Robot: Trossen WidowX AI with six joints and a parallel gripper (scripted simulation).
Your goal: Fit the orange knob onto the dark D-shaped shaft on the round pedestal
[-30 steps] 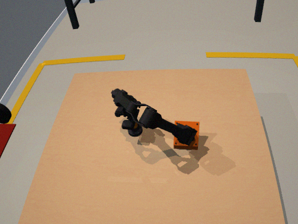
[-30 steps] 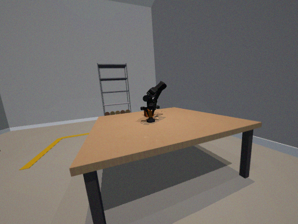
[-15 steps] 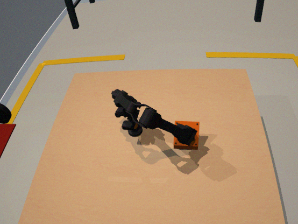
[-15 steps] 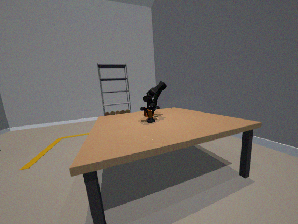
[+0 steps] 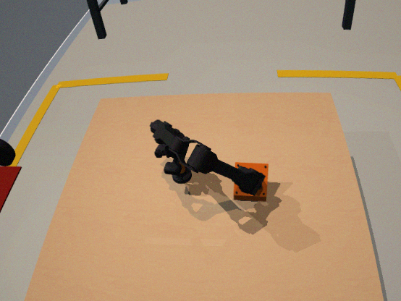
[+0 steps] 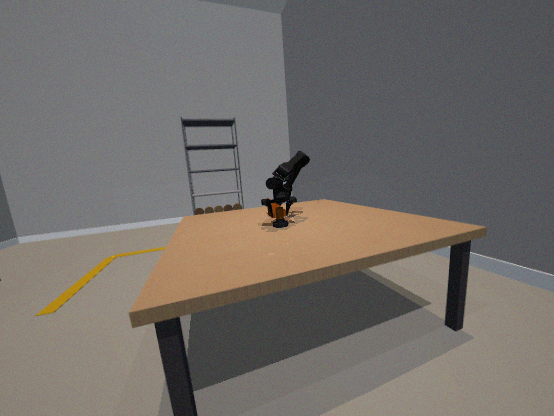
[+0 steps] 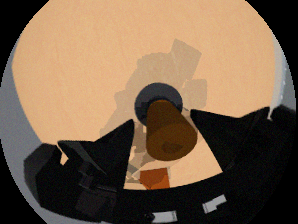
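The orange knob (image 5: 183, 168) (image 6: 279, 214) (image 7: 171, 137) stands upright over the round dark pedestal (image 5: 182, 179) (image 6: 280, 224) (image 7: 145, 98). No shaft and no clear gap show between them, but the view is too small to tell whether the knob sits fully down. The flat sides of hole and shaft are hidden. My gripper (image 7: 162, 117) is open, with one finger on each side of the knob. In the wrist view bare table shows between the knob and both fingers. The knob is not gripped.
An orange base block (image 5: 263, 168) (image 7: 155, 178) carries the arm, to the right of the pedestal in the top view. The arm reaches from it over the wooden table (image 5: 145, 260) (image 6: 320, 250), with shadows around the pedestal. A shelf rack stands far behind in the exterior view.
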